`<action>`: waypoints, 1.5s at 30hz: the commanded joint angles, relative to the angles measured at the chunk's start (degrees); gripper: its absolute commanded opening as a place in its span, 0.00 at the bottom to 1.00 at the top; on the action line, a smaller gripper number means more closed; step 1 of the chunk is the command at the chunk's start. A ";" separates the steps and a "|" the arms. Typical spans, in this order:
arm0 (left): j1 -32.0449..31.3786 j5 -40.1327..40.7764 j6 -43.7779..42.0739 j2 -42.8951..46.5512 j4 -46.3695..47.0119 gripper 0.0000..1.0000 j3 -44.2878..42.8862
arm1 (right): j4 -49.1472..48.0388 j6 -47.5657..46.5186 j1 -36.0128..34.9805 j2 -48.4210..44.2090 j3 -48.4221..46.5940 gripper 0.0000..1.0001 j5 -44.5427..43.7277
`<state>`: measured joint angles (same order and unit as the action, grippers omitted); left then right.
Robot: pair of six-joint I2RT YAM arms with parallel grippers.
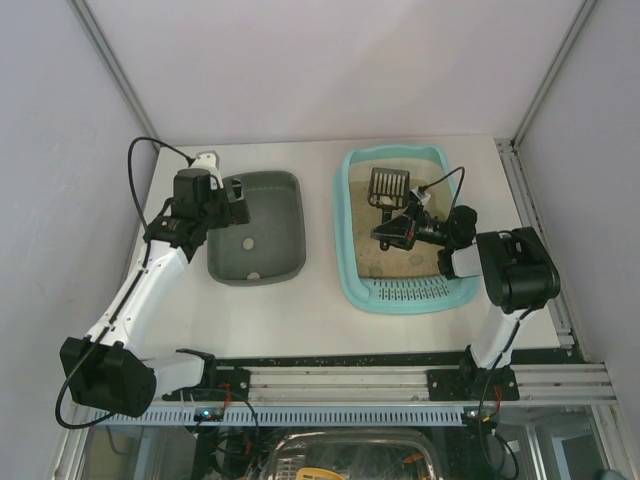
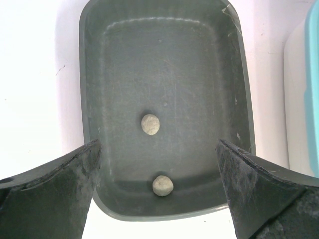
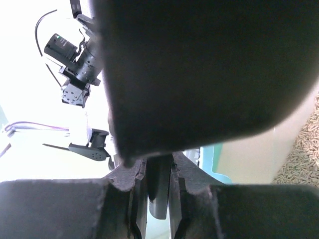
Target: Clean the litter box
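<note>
The turquoise litter box lies at the right of the table, with tan litter inside and a slotted grille at its near end. My right gripper hovers over the litter, shut on the handle of a black slotted scoop, whose head points toward the far end. In the right wrist view the scoop fills most of the frame, with litter at the right edge. My left gripper stands open over the dark grey tray, its jaws wide and nothing between them.
Two round grey clumps lie on the floor of the dark grey tray. My white left arm reaches over the far left of the table. White walls close in the back and both sides.
</note>
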<state>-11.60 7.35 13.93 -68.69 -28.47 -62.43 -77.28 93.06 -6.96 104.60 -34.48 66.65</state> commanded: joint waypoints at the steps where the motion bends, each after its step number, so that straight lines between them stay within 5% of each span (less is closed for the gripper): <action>1: 0.29 -0.19 -0.82 1.55 1.06 1.00 -0.58 | 16.47 -13.41 -2.71 -5.43 -4.88 0.00 1.85; 6: 0.31 0.31 -1.03 1.60 1.25 1.00 -0.76 | 29.21 -25.79 -0.61 -12.75 -6.20 0.00 -1.68; 10: 0.33 -0.47 -1.37 1.41 1.22 1.00 -0.44 | 52.65 -46.60 -3.51 -19.34 -10.22 0.00 -2.27; 15: 0.30 -1.06 -1.21 1.69 1.44 1.00 -0.11 | 45.44 -44.66 -1.75 -21.20 -4.65 0.00 -3.69; 28: 0.29 -3.59 -1.71 2.11 1.45 1.00 0.14 | 46.77 -46.71 -3.23 -24.58 -4.10 0.00 -3.33; 33: 0.27 -3.47 -2.24 2.22 1.41 1.00 0.36 | 38.13 -43.10 -3.10 -26.35 -1.80 0.00 -4.89; 37: 0.26 -3.51 -1.99 2.28 1.41 1.00 0.30 | 55.77 -62.42 -5.73 -32.80 -4.10 0.00 -13.04; 41: 0.29 -3.40 -2.49 2.57 1.31 1.00 0.45 | 24.40 -37.69 2.02 -31.31 5.29 0.00 -12.05; 45: 0.26 -3.46 -2.48 2.55 1.35 1.00 0.65 | 21.93 -34.94 -0.05 -29.84 5.52 0.00 -9.04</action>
<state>-11.60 4.32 12.69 -68.16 -28.42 -62.35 -44.07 50.87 -5.58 73.12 -29.54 56.36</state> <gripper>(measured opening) 0.997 0.142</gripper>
